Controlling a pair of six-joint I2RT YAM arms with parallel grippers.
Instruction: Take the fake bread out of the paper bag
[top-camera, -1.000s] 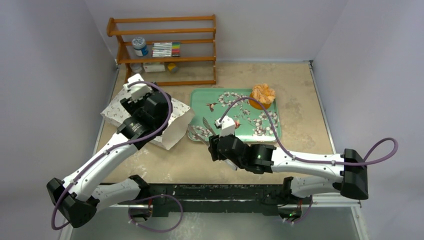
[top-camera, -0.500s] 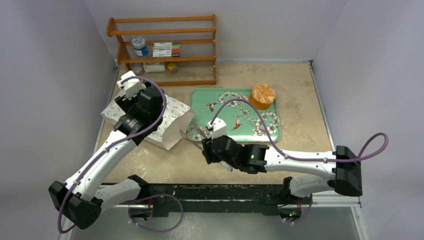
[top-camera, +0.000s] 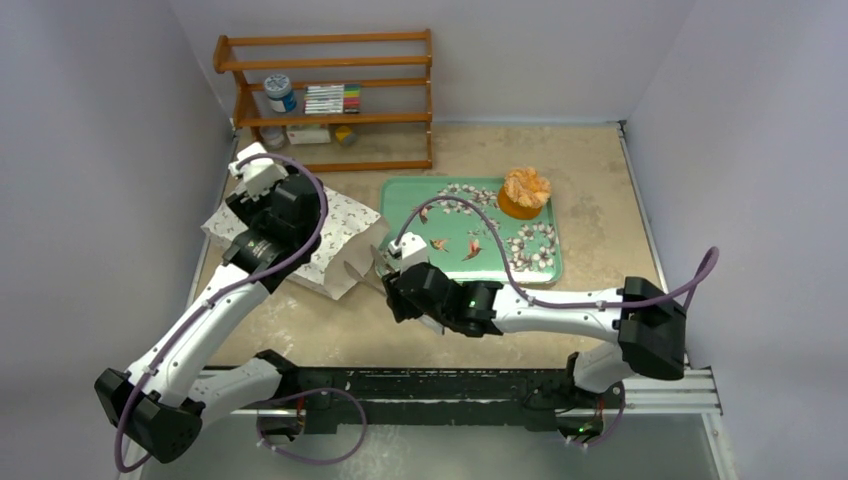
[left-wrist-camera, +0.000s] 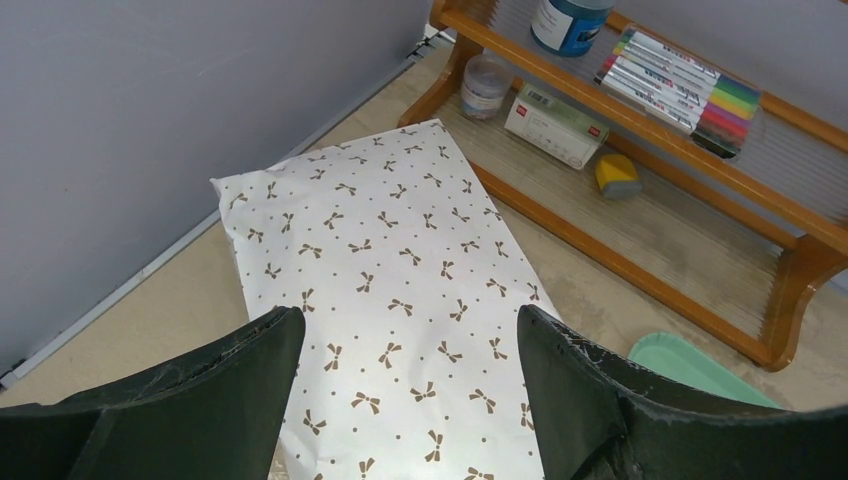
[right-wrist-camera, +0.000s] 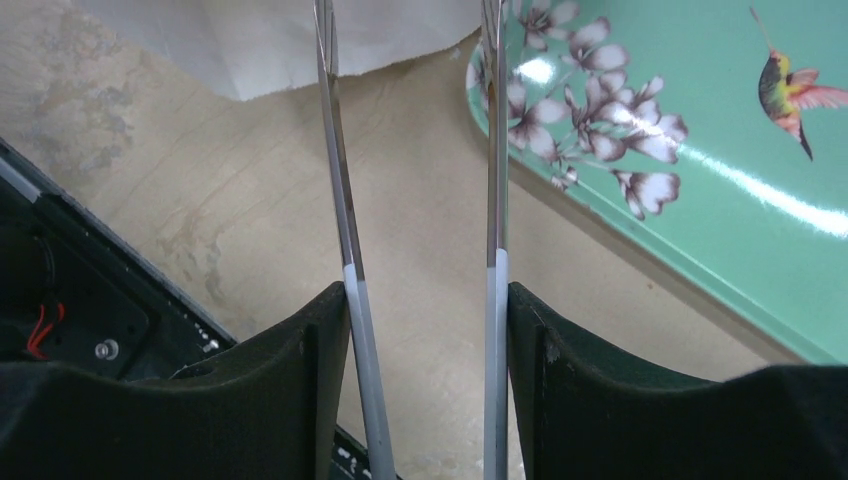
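Paper bag (left-wrist-camera: 400, 270), not gripped by open left end effector (left-wrist-camera: 410, 320), may be shoved or torn by tongs (right-wrist-camera: 340, 200) clamped in right end effector (right-wrist-camera: 425, 295).

Paper bag (top-camera: 345, 232) at the left edge of the table (top-camera: 600, 200); we see the right gripper (top-camera: 388, 280) holding tongs (top-camera: 365, 268) at its mouth, ruffled pastry (top-camera: 525, 187) on the tray (top-camera: 395, 195)

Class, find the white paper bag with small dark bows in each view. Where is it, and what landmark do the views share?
Top external: the white bow-printed paper bag, left of centre under the left arm.
Left wrist: the bag fills the middle.
Right wrist: only its edge, top left.
Shared landmark: the green floral tray.
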